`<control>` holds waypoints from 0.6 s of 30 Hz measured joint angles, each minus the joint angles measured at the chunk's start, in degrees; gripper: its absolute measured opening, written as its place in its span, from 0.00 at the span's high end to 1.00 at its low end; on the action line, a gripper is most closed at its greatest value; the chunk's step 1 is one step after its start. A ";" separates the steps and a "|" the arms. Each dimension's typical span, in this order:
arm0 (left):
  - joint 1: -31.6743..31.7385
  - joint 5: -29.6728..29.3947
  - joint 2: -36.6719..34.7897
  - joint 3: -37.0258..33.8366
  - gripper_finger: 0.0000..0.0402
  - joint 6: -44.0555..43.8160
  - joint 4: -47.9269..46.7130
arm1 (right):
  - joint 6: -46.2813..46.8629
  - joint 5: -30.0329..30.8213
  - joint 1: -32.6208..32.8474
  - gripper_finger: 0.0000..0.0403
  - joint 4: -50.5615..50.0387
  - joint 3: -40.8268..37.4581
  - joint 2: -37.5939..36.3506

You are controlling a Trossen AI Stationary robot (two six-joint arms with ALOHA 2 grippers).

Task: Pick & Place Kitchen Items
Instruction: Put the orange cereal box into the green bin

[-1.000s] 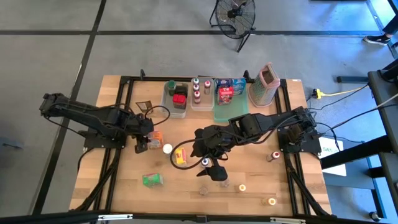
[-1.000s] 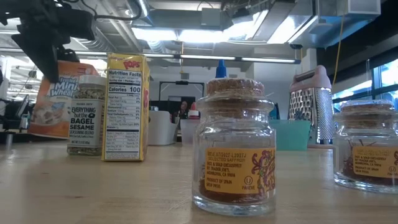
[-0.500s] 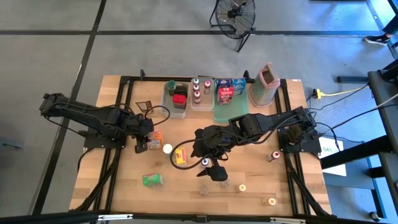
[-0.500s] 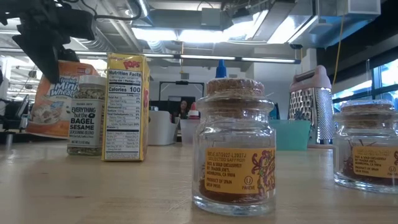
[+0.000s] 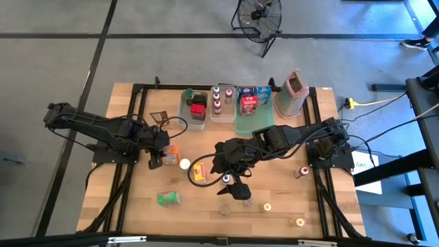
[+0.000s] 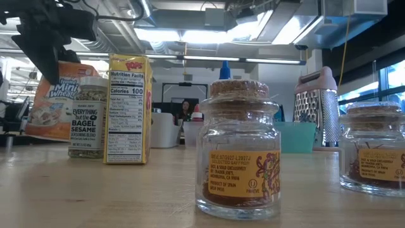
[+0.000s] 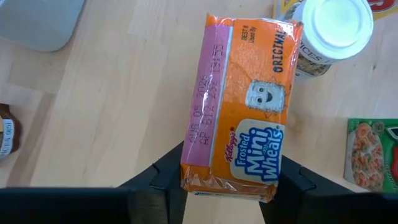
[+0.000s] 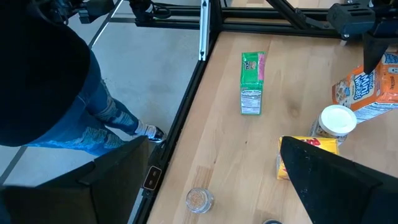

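An orange Frosted Mini-Wheats box (image 7: 242,106) sits between the fingers of my left gripper (image 7: 230,186), which is shut on it at the table's left middle (image 5: 164,155). Beside it stand a white-lidded seasoning jar (image 5: 184,164) and a yellow box (image 5: 198,172). A green box (image 5: 168,198) lies flat nearer the front edge. My right gripper (image 8: 217,186) hangs open high over the table's middle (image 5: 238,186), touching nothing. My left gripper pinches the orange box between its two fingers (image 7: 168,180) at the box's end nearest the wrist (image 7: 217,183). The fingers slant steeply down from the table's left. The box is tilted (image 6: 54,101); whether its lower end rests on the table, I cannot tell.
Clear tubs (image 5: 195,110) with bottles, a green tray (image 5: 252,115) and a metal grater (image 5: 293,92) line the far edge. Cork-topped jars (image 6: 239,152) stand near the front edge (image 5: 267,206). A person's leg (image 8: 74,93) shows beside the table's front edge.
The orange box in my left gripper has tipped a little. Both arms have stayed in place.
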 joint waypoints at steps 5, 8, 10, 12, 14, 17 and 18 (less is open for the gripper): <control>0.01 1.11 0.00 0.00 0.64 0.01 -0.18 | 0.00 -0.11 0.00 0.09 0.00 0.00 0.00; 0.00 1.40 0.00 0.00 0.64 -0.15 -1.75 | 0.02 -0.26 0.00 0.09 0.00 0.00 0.00; 0.00 1.43 0.00 0.00 0.64 -0.29 -3.49 | 0.02 -0.26 0.00 0.09 -0.02 0.00 0.00; 0.00 1.43 0.00 0.18 0.64 -0.45 -5.39 | 0.00 -0.26 0.00 0.09 -0.02 0.00 0.00; 0.00 1.46 0.00 1.40 0.64 -0.49 -6.66 | 0.00 -0.28 -0.04 0.09 -0.03 0.00 0.00; 0.00 0.86 0.00 4.88 0.64 -0.02 -8.40 | 0.00 -0.28 -0.11 0.09 -0.02 0.00 0.00; 0.00 0.34 0.00 6.40 0.64 0.36 -9.41 | 0.00 -0.28 -0.14 0.09 -0.04 0.00 0.00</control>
